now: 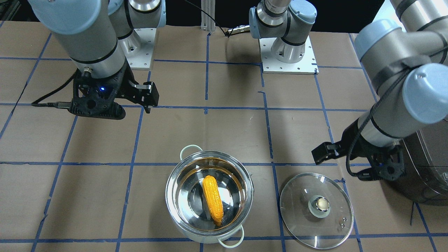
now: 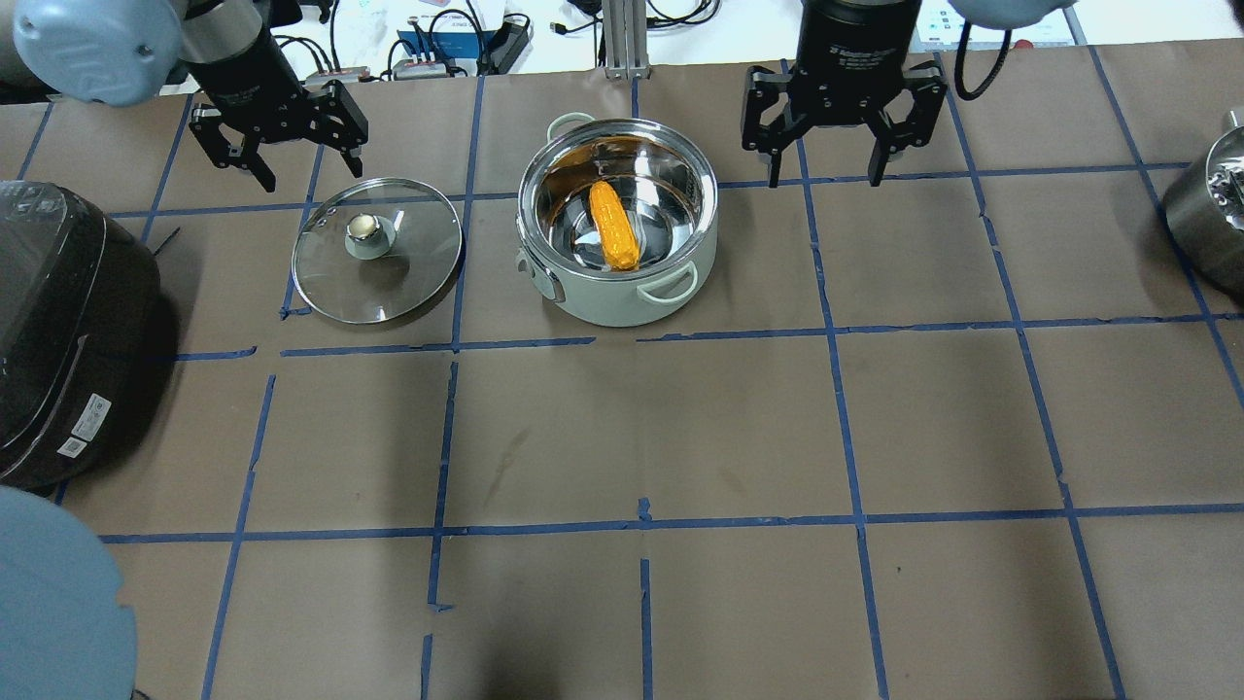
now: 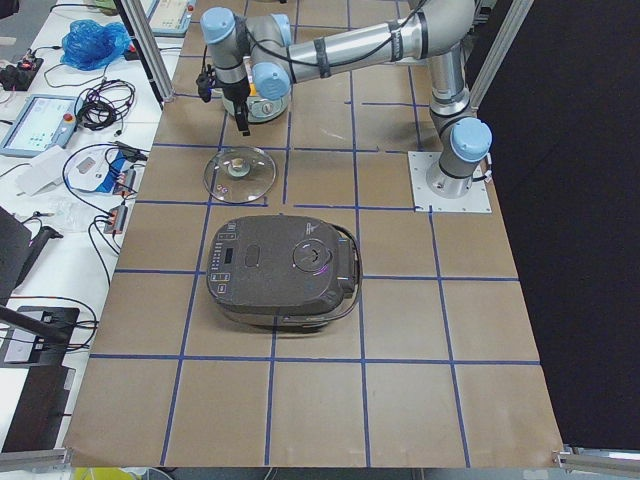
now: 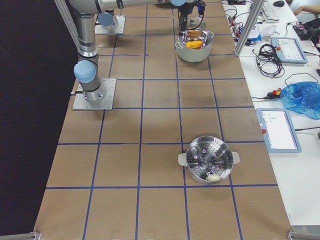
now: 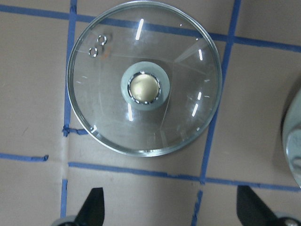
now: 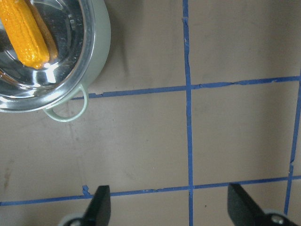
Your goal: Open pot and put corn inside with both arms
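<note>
Bumpy orange corn (image 2: 614, 226) is lying in the shiny round pot (image 2: 607, 307); left gripper (image 2: 311, 167) and right gripper (image 2: 824, 175) are hovering, fingers (image 2: 882, 146) spread.

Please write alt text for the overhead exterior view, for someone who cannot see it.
An orange corn cob lies inside the open steel pot, and its glass lid rests flat on the table beside it. The left tool and the right tool hang open, holding nothing.

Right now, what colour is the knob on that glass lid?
Shiny brassy gold. The knob shows best in the left wrist-mounted view.
</note>
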Action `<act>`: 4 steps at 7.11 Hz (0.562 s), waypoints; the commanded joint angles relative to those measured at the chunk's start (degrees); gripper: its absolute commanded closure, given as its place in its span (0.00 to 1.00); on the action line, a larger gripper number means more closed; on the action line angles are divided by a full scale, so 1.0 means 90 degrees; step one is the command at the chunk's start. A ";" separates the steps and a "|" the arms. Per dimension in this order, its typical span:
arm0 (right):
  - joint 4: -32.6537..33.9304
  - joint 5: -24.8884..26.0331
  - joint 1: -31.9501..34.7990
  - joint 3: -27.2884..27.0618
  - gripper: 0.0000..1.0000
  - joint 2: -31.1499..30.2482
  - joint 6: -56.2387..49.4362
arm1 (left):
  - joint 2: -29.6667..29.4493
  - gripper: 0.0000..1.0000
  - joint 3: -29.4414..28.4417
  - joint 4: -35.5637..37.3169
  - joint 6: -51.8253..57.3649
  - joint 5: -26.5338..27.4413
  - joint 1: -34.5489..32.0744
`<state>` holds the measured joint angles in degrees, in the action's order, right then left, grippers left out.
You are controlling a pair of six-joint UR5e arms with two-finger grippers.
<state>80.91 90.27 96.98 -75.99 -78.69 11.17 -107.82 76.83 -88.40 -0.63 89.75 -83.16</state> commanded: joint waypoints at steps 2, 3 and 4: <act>0.1729 -0.0011 -0.0063 -0.1274 0.08 -0.0642 -0.0069 | 0.0965 0.00 0.0173 -0.0587 -0.0018 0.0008 -0.0496; 0.1743 -0.0001 -0.0025 -0.1177 0.05 -0.0593 -0.0108 | 0.1013 0.00 0.0154 -0.0559 0.0021 -0.0011 -0.0439; 0.1733 0.0008 -0.0024 -0.1022 0.02 -0.0583 -0.0273 | 0.0975 0.00 0.0232 -0.0539 0.0321 -0.0002 -0.0438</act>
<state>95.88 90.27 96.67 -86.23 -84.07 9.92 -99.06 78.38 -93.33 0.18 89.73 -87.13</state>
